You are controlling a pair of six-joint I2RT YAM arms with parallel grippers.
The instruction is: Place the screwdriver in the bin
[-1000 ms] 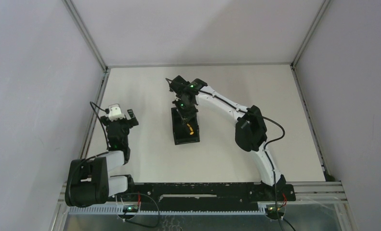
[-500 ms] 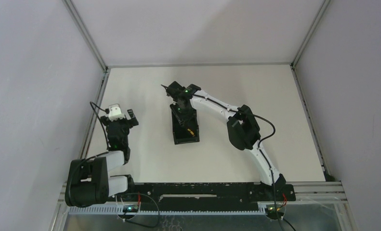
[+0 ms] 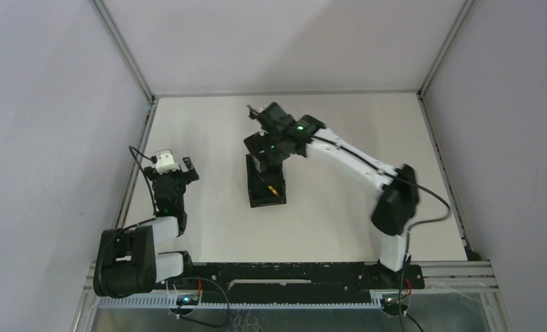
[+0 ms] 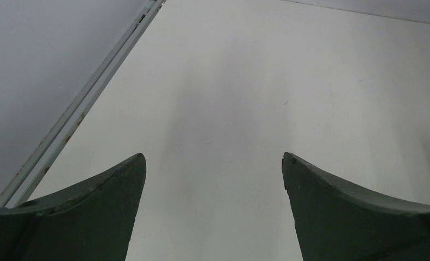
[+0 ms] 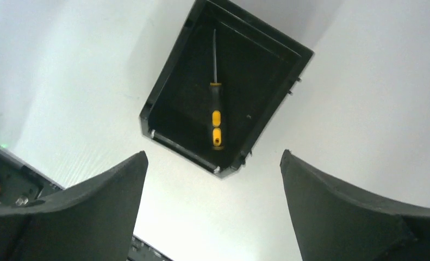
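The black bin [image 5: 256, 70] stands mid-table, and the screwdriver [image 5: 216, 117] lies flat inside it, yellow-and-black handle toward the near end. In the top view the screwdriver [image 3: 272, 187] shows as a small yellow streak in the bin [image 3: 267, 203]. My right gripper [image 5: 213, 155] hangs open above the bin's far end, holding nothing, well clear of the tool. From above, the right gripper [image 3: 260, 151] overlaps the bin's far wall. My left gripper [image 4: 213, 157] is open over bare table, and in the top view the left gripper [image 3: 177, 166] sits near the left wall, far from the bin.
A metal rail [image 4: 82, 114] runs along the table's left edge, close to the left gripper. Grey walls enclose the table on three sides. The right arm's elbow [image 3: 395, 200] sticks out to the right of the bin.
The right gripper went from shut on the screwdriver inside the bin to open, leaving it lying there. It rose and drew back; the right elbow swung right. Left arm unmoved.
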